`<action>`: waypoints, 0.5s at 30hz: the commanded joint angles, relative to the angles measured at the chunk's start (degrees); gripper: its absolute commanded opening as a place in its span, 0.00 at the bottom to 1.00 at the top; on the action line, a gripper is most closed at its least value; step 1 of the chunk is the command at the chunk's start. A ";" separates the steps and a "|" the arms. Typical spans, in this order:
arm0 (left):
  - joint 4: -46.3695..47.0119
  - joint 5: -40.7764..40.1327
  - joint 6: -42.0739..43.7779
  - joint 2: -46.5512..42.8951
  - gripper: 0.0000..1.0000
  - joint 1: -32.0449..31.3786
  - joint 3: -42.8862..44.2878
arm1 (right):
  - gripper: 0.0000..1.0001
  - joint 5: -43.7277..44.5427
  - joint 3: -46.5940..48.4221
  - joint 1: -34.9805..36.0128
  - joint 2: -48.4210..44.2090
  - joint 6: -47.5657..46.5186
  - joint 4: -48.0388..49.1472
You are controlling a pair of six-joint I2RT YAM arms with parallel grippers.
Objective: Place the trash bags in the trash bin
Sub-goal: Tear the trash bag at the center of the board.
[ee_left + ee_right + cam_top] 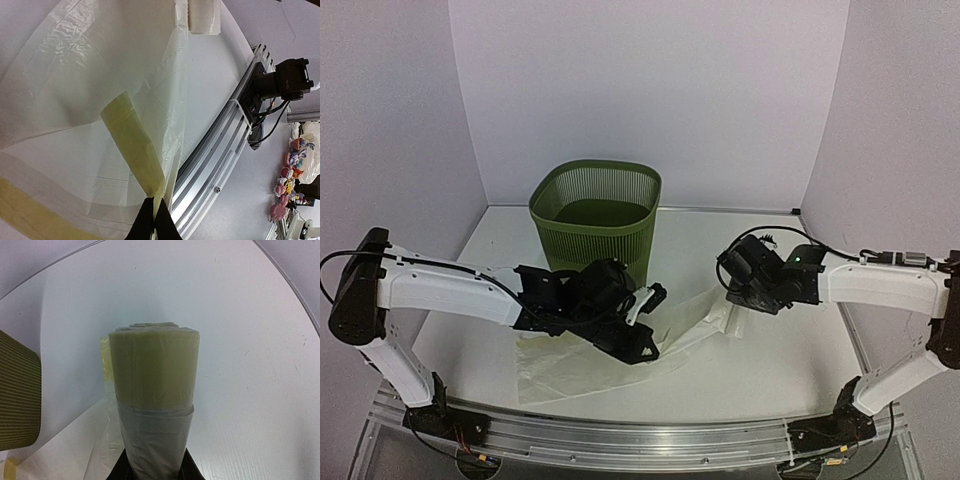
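Pinching a folded edge of the trash bag [75, 100] at bottom centre of the left wrist view: left end effector [152, 222], pressed together on film. Clamped around the roll of trash bags [155, 375]: right end effector [156, 467]. Otherwise spread over the worktop [760, 370], lower centre of the top view, just below the trash bin [595, 215]. Best to lift both together, keep film taut, clear the rim before any release.

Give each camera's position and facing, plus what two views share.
Top external: above, behind left arm and right arm, facing the back wall; sees trash bin, unrolled bag.
Left wrist: faces the near rail; left jaws pinch the bag.
Right wrist: faces the tabletop; right jaws hold the bag roll.
Shared: top and right wrist show the bin.
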 commanded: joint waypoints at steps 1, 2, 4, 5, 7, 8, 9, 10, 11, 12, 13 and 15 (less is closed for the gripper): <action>-5.10 -5.46 -2.64 -4.46 0.00 0.20 -1.80 | 0.00 7.50 2.44 -1.48 0.71 1.03 -3.44; -6.30 -6.52 -3.06 -4.44 0.00 0.20 -1.92 | 0.00 7.03 2.35 -2.15 0.68 0.74 -3.61; -8.75 -8.70 -3.95 -4.46 0.00 0.21 -2.03 | 0.00 5.89 2.19 -3.81 0.54 -0.44 -3.82; -10.11 -10.25 -4.71 -4.65 0.00 0.22 -2.21 | 0.00 5.00 2.26 -4.47 0.56 -1.96 -3.86; -13.25 -14.55 -6.96 -4.88 0.00 0.21 -2.20 | 0.00 3.82 2.30 -5.67 0.36 -5.01 -3.95; -15.07 -16.83 -7.76 -4.95 0.00 0.21 -2.08 | 0.00 3.01 2.34 -6.10 0.19 -6.88 -3.93; -16.47 -18.96 -9.09 -4.96 0.00 0.21 -1.97 | 0.00 2.34 2.46 -6.35 0.01 -8.66 -3.96; -17.82 -20.43 -9.97 -5.11 0.00 0.24 -1.87 | 0.00 1.12 2.57 -6.66 -0.27 -10.48 -3.91; -18.62 -21.57 -10.67 -5.28 0.00 0.25 -1.83 | 0.00 0.04 2.64 -6.80 -0.59 -11.90 -3.90; -19.11 -22.52 -11.30 -5.47 0.00 0.23 -1.86 | 0.00 -0.91 2.62 -6.91 -0.98 -12.94 -3.90; -19.23 -22.85 -11.67 -5.77 0.00 0.22 -2.07 | 0.00 -1.97 2.32 -7.16 -1.66 -13.10 -3.89; -18.93 -23.17 -12.32 -6.54 0.00 0.22 -2.88 | 0.00 -4.39 1.79 -8.01 -2.62 -13.77 -3.88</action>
